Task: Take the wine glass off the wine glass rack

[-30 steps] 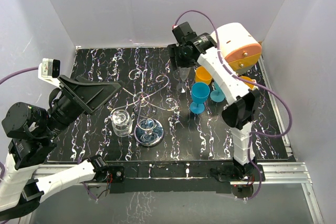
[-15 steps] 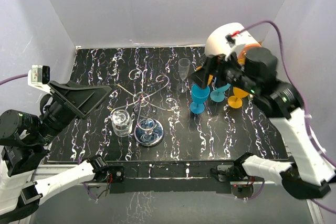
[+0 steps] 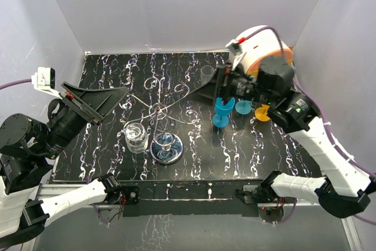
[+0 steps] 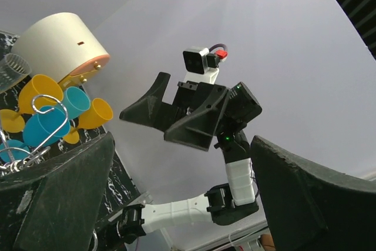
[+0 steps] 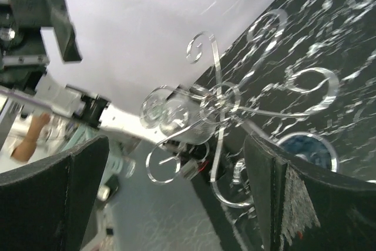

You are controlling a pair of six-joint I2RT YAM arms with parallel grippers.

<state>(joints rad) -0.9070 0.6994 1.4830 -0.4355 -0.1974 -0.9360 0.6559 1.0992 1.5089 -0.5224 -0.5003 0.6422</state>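
The left gripper [image 3: 108, 103] hung in the air with its jaws wide apart and nothing between them. The right gripper [image 3: 212, 89] was also spread wide and held nothing; in its wrist view both fingers [image 5: 53, 198] stood far from each other at the edges of the picture.

The rack [image 3: 166, 145] stood on the desk [image 3: 235, 145] between the two grippers, to the right of the left one and to the left of the right one. Neither gripper touched it. The wine glass [image 3: 136, 136] was at the rack, just beside its round base, on the side nearer to the left gripper and below it. In the right wrist view the glass sat at a curled arm. I could not tell for sure whether it hung there or stood on the desk.

A clear flute [image 3: 205, 73] stood just behind the right gripper. The blue cups [image 3: 223, 105] were directly under that gripper's wrist. One of the orange cups [image 3: 262, 113] was further to its right, and a cream cylinder [image 3: 261, 45] lay behind its arm.
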